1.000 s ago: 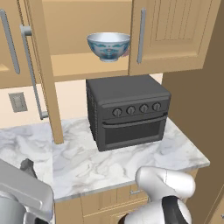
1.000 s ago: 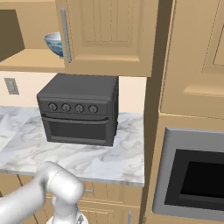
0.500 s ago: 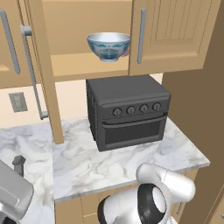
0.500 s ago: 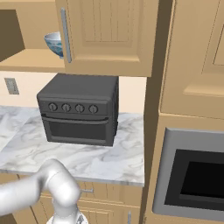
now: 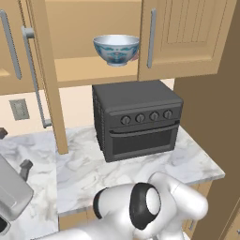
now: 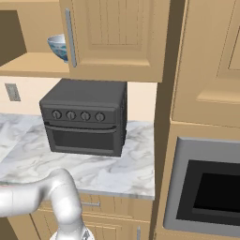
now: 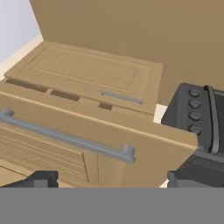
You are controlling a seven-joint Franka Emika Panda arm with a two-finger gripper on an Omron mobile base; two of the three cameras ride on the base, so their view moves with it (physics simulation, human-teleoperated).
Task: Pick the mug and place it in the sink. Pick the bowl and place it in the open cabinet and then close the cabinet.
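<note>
Floral bowl point(image 5: 116, 49) on the cabinet point(image 5: 187, 37) shelf, well apart from the wide-spread, empty claw point(image 7: 109, 178)

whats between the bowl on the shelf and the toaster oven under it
In the left base view, only the cabinet's wooden shelf that the bowl rests on, then the toaster oven.
</note>
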